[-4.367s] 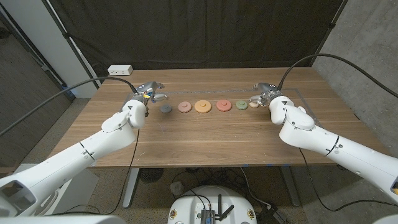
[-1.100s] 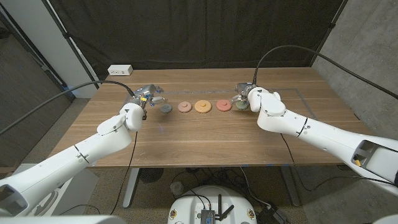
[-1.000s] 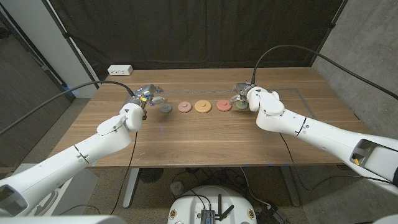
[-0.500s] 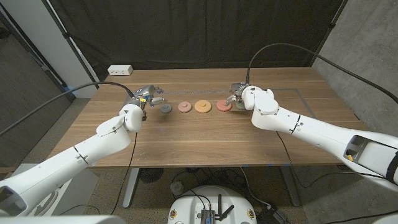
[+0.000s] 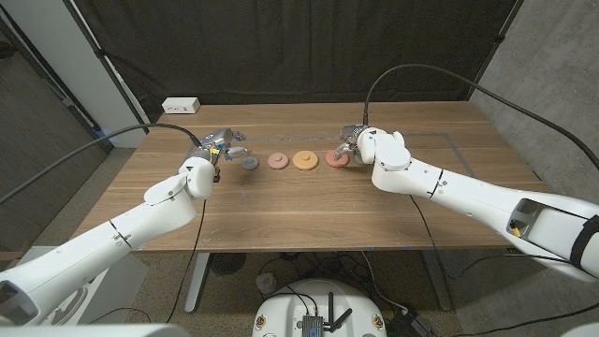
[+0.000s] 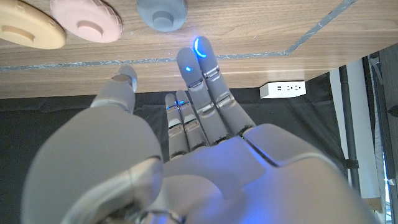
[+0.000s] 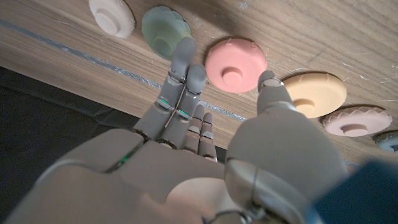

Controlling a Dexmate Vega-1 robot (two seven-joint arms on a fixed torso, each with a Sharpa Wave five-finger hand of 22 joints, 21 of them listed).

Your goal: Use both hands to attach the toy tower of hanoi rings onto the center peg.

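Note:
Flat toy rings lie in a row across the table: grey point(image 5: 249, 162), pink point(image 5: 278, 161), orange point(image 5: 304, 160) and red point(image 5: 336, 158). The right wrist view also shows a green ring point(image 7: 165, 32) and a cream ring point(image 7: 111, 17) past the red ring point(image 7: 235, 65). My right hand point(image 5: 357, 144) is over the red ring's right side. It holds nothing; its fingers point(image 7: 183, 53) reach to the green ring and its thumb point(image 7: 270, 84) points beside the red ring. My left hand point(image 5: 221, 145) waits just left of the grey ring point(image 6: 161, 12) with fingers point(image 6: 199, 56) stretched out and nothing in them.
A white power strip point(image 5: 181, 106) lies at the table's back left corner. A thin tape line point(image 5: 456, 142) runs on the wood at the right. Black curtain hangs behind the table. Cables arc from both wrists over the back of the table.
My right hand has slid left along the row, from beside the cream and green rings to the red ring. The left hand and the rings have stayed put.

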